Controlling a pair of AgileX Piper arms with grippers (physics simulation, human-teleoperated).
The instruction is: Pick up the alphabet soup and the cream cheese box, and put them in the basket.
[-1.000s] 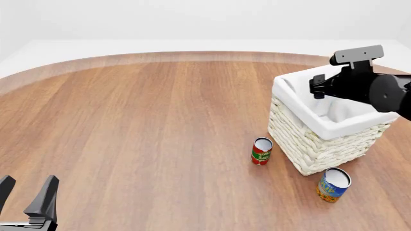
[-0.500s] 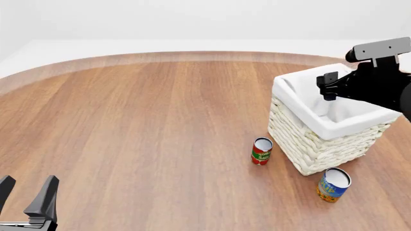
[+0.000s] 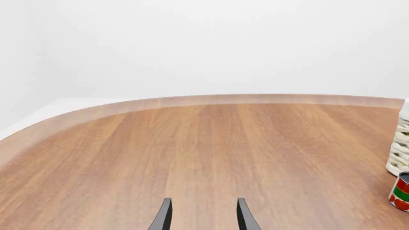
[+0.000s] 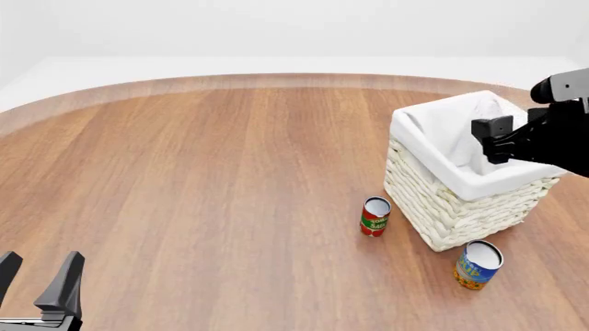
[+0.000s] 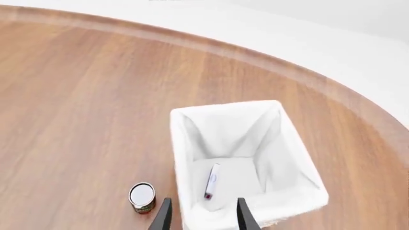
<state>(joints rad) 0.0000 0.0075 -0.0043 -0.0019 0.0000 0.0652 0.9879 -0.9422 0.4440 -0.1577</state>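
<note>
Hovering over the basket (image 4: 460, 186) at the right side of the table (image 4: 203, 172), the right gripper (image 5: 202, 215) has its fingers parted with nothing between them; the right wrist view looks straight down into the liner. In the front view only the arm's black body shows at the right edge, above the basket's right part.

Cream cheese box (image 5: 213, 181): lying on the basket floor, standing on a thin edge or tilted, cannot tell which from above. It sits near the middle of the floor, apart from the walls.

Soup can (image 4: 478, 264): upright on the table, blue label with yellow-orange near the base, white top. It stands just beside the basket's near corner, on the near-right side, not touching as far as I can see. Outside the basket.

Red-and-green can (image 4: 374, 216): upright, just left of the basket's near-left wall, small gap between them. Also seen at the edge of the left wrist view (image 3: 401, 191), next to a sliver of wicker.

Left gripper (image 3: 202, 220): parked at the near-left corner of the table, fingers spread, empty, well apart from everything. The left wrist view shows bare wood ahead of it.
</note>
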